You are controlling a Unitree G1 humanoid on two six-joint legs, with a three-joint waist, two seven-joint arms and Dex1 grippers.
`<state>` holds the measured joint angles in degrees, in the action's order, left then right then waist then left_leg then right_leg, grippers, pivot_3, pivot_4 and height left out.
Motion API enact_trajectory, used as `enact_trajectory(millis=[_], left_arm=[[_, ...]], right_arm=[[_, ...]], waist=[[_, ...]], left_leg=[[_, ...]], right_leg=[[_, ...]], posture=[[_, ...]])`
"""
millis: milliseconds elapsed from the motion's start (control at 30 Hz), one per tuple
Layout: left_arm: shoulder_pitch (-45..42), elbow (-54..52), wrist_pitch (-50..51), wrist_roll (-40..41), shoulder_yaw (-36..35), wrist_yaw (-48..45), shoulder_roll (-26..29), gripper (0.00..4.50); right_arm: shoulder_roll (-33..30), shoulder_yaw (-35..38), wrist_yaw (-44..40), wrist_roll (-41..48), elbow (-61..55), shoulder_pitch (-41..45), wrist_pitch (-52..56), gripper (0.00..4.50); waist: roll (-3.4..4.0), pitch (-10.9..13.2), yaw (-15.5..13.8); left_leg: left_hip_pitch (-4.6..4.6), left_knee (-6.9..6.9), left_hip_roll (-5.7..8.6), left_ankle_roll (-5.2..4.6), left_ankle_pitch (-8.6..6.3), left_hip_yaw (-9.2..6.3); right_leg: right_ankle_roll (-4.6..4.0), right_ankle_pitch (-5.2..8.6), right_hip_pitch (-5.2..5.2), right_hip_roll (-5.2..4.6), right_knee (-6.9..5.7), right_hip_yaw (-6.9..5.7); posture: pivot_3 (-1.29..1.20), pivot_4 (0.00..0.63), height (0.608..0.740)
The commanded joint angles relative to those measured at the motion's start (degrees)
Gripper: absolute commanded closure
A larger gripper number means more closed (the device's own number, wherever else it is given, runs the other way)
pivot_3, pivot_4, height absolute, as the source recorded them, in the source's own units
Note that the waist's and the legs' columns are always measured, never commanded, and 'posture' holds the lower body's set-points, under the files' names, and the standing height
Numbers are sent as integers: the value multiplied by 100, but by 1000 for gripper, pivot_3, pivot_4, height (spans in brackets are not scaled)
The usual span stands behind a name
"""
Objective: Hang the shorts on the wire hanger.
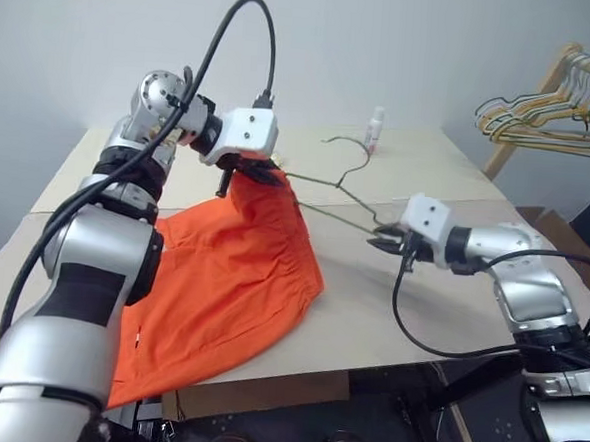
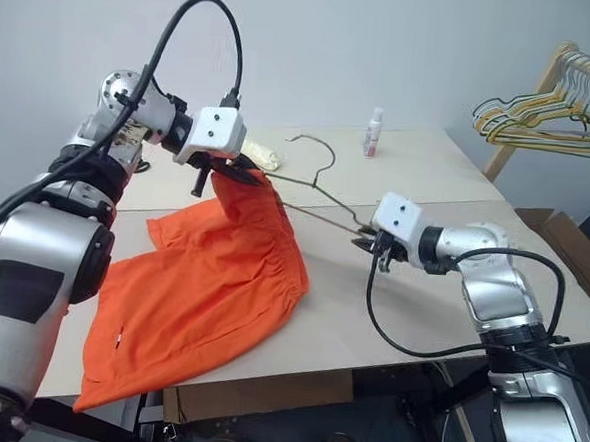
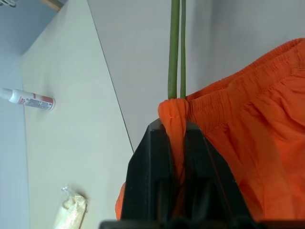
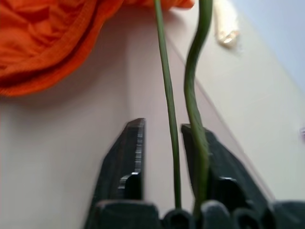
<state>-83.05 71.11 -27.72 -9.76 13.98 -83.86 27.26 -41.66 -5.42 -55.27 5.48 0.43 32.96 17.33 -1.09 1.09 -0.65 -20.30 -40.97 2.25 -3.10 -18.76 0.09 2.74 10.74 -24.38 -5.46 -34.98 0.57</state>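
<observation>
The bright orange shorts [image 1: 221, 287] lie spread on the table, with one end of the waistband lifted. My left gripper [image 1: 253, 173] is shut on that bunched waistband [image 3: 174, 114]. The thin wire hanger [image 1: 342, 189] runs from inside the lifted fabric across to the right, its hook [image 1: 354, 150] pointing toward the far side. My right gripper [image 1: 382, 241] is at the hanger's right corner. In the right wrist view its fingers [image 4: 131, 152] stand open, and two strands of the hanger [image 4: 164, 71] pass between them, one lying against a finger.
A small white bottle [image 1: 376, 129] stands at the table's [image 1: 428, 169] far edge. A pale wrapped packet [image 2: 264, 159] lies behind the left gripper. A wooden rack with bunched yellow hangers [image 1: 552, 122] is off the table at the far right, with a cardboard box [image 2: 574, 248] below it.
</observation>
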Motion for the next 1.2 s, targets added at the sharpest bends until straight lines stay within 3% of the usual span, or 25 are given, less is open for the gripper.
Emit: enact_trajectory(millis=[33,133,267,400,533,667,833,967,1200], left_arm=[[-308,40,-72,19,-155,102,84,4500],[-274,63,-104,-18,-150,79,98,4500],[-235,71,-132,-39,-164,78,83,4500],[-217,86,-153,-63,-205,129,84,4500],[-198,91,-177,-88,-217,164,87,4500],[-179,95,-159,-70,-246,160,87,4500],[-148,77,-157,-78,-273,177,84,4500],[-115,67,-138,-66,-304,185,99,4500],[-60,65,-127,-70,-334,235,120,4500]], right_arm=[[-53,708,469,220,-254,-24,261,1498],[-136,1310,756,419,-279,-301,458,486],[-314,1960,778,704,-371,-947,489,486],[-382,2314,245,1503,-893,-1959,1179,486],[70,2135,347,2126,-1352,-2512,1802,486],[1061,1597,945,2627,-1515,-2413,2670,486],[2138,787,1746,2451,-1281,-2204,3049,486],[2654,629,2017,2531,-1159,-2167,2948,486],[3021,496,2206,2426,-669,-1905,2804,486]], waist=[[0,0,-4],[0,0,-12],[-1,0,-13],[-1,1,-1],[-2,1,42],[-2,1,98],[0,0,99],[-1,0,68],[-1,0,71]], left_leg=[[0,0,0,0,0,1],[0,0,1,-1,-1,0],[-1,0,1,-7,-4,3],[1,0,0,-16,-9,9],[8,-2,-7,-20,-11,15],[29,-7,-18,-21,-12,22],[15,-8,-16,-20,-11,18],[5,-9,-3,-18,-10,14],[5,-12,4,-19,-11,14]], right_leg=[[0,0,0,0,0,1],[0,0,2,-1,0,0],[1,-1,4,-4,5,1],[3,-1,5,-2,5,8],[3,-2,8,4,-1,16],[5,0,16,8,2,27],[6,-1,6,5,-19,24],[11,-3,-1,-8,-9,20],[17,-5,2,-7,-6,19]], posture=[[12,0,740],[-1,0,740],[-3,0,740],[-2,0,740],[0,0,740],[-1,0,740],[15,0,740],[26,0,740],[33,0,740]])
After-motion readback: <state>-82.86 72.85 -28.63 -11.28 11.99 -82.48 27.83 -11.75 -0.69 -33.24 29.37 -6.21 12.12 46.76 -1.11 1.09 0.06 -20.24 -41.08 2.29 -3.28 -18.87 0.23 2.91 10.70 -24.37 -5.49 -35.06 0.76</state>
